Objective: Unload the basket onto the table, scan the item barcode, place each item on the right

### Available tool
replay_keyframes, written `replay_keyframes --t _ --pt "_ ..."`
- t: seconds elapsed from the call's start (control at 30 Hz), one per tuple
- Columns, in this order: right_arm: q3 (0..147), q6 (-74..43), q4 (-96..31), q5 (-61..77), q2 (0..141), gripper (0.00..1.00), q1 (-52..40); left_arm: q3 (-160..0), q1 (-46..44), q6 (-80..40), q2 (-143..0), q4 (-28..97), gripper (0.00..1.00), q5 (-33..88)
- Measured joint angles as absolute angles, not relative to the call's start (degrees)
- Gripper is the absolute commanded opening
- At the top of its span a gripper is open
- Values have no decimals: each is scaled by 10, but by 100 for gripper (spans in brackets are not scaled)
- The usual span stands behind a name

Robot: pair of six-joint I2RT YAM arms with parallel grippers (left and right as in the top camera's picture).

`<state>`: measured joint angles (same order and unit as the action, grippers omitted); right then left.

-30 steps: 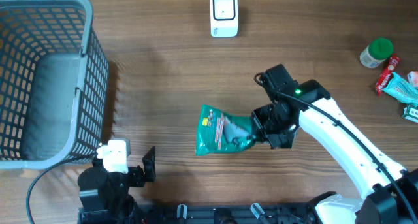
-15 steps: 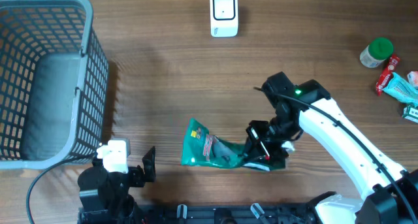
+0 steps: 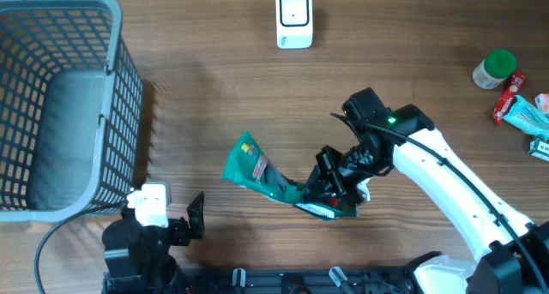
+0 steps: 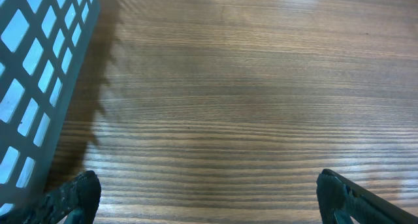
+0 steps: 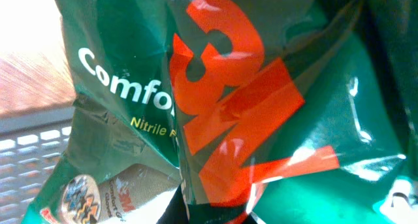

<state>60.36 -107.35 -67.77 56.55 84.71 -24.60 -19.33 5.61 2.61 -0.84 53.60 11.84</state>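
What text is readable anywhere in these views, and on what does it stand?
"3M": large red letters on the green packet.
"Comfo": white, cut off by a fold, same packet.
"Nitrile": small yellow, same packet.
The packet's fine print and the bottle at far right: too blurred to read.

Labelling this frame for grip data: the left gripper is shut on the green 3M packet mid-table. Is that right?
No, the arm is wrong: the right gripper is shut on the green 3M packet mid-table, as the overhead view shows. The left gripper is open and empty.
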Motion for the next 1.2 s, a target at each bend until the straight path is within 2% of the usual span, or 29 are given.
replay_keyframes --t 0.07,0.23,0.4,0.57,0.63,0.77,0.87,0.97,1.03,1.2 --pt "604 -1122 -677 570 869 5 -227 -193 56 26 -8 536 100 118" --pt "604 -1153 -681 602 953 5 -189 -193 56 26 -8 536 100 119" --pt "604 -1088 -764 651 1030 4 -177 -193 56 26 -8 536 100 118" --pt "604 -1000 -823 561 1031 5 -177 -193 56 26 -8 536 100 119" --pt "604 -998 -810 509 1031 5 -177 -193 56 26 -8 536 100 119" --pt "604 -1005 -778 502 1084 5 -177 -193 56 26 -8 536 100 118" --pt "605 -944 -805 517 1137 5 -177 -193 56 26 -8 536 100 119" --pt "604 -783 -909 522 1180 5 -177 -193 56 26 -8 536 100 118" --pt "604 -699 -919 507 1181 5 -177 -193 56 26 -8 536 100 118" --pt "604 -674 -912 484 1181 5 -177 -193 56 26 -8 536 100 118"
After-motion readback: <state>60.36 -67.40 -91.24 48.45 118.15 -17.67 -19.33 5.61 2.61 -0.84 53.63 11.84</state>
